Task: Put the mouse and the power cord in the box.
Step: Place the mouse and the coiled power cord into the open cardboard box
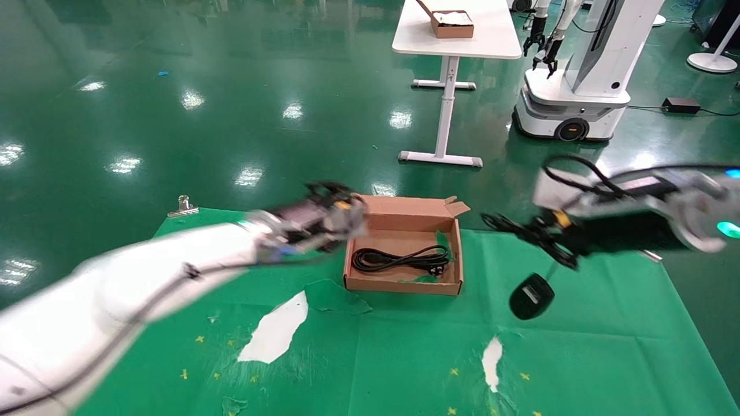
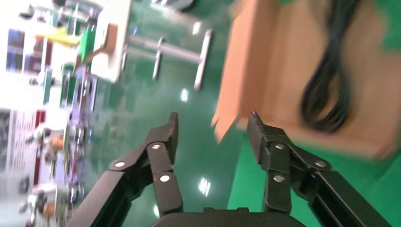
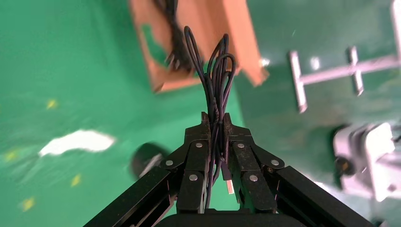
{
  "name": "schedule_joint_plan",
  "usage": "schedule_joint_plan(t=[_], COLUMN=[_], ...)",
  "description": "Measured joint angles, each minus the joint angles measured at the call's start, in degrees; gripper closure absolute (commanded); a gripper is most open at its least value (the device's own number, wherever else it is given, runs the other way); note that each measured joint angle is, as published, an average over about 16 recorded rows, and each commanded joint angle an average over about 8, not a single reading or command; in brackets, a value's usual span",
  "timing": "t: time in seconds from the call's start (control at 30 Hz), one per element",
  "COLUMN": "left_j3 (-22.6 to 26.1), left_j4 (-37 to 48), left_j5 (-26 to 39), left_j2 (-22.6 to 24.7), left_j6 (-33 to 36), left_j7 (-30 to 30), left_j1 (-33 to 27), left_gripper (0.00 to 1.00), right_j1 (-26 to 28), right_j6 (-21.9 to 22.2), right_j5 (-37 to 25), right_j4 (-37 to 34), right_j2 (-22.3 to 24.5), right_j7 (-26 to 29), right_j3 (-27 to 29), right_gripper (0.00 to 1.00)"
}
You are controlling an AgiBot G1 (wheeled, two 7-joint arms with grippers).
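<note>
The brown cardboard box [image 1: 403, 285] lies open on the green cloth, with the coiled black power cord [image 1: 399, 258] inside it. My right gripper [image 1: 535, 231] hovers right of the box, shut on the bunched thin cable of the mouse [image 1: 532, 296], which dangles below it just above the cloth. In the right wrist view the cable loops stick out past the right gripper [image 3: 215, 118], with the mouse [image 3: 146, 158], the box [image 3: 236, 42] and the power cord [image 3: 175, 42] beyond. My left gripper [image 1: 332, 211] is by the box's far left corner, blurred. In the left wrist view the left gripper [image 2: 213, 127] is open and empty beside the box [image 2: 265, 71] and power cord [image 2: 331, 90].
The green cloth has torn patches showing white [image 1: 277, 332] near the front. A metal clip [image 1: 184, 205] holds its far left corner. On the floor beyond stand a white table [image 1: 457, 40] with another box and a second robot [image 1: 578, 92].
</note>
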Motion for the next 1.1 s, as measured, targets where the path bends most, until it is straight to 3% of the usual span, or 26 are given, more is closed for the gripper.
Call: schedule_joint_plan(t=[0.23, 0.57, 0.77, 0.97, 1.0, 1.1], left_j3=[-2.43, -3.48, -3.47, -3.44, -3.44, -3.44], left_j4=[-0.78, -1.92, -2.07, -2.12, -2.13, -2.14], left_j5=[-3.80, -5.44, -5.40, -5.36, -5.36, -5.36], left_j2=[-6.70, -10.66, -10.74, -10.77, -10.78, -10.82], left_j6=[2.81, 4.63, 4.62, 4.61, 4.61, 4.62], left_j7=[0.41, 0.41, 0.31, 0.22, 0.21, 0.17], left_j1=[-1.42, -1.78, -1.74, -1.73, -1.74, -1.75], left_gripper=[0.00, 0.00, 0.00, 0.00, 0.00, 0.00], right_j1=[4.31, 6.95, 5.20, 2.36, 1.98, 1.06], right_j6=[5.48, 19.97, 26.97, 29.74, 30.05, 30.89], right_j5=[0.31, 3.35, 7.90, 13.20, 13.94, 15.75], right_j4=[-14.70, -34.16, -38.51, -40.07, -40.54, -42.02], right_j2=[-10.51, -24.42, -27.75, -27.98, -27.99, -27.99], right_j7=[-11.65, -26.63, -29.17, -27.32, -26.81, -25.30], right_j3=[-1.01, -2.28, -4.72, -8.04, -8.53, -9.71], right_gripper=[1.00, 1.00, 1.00, 1.00, 0.94, 0.57])
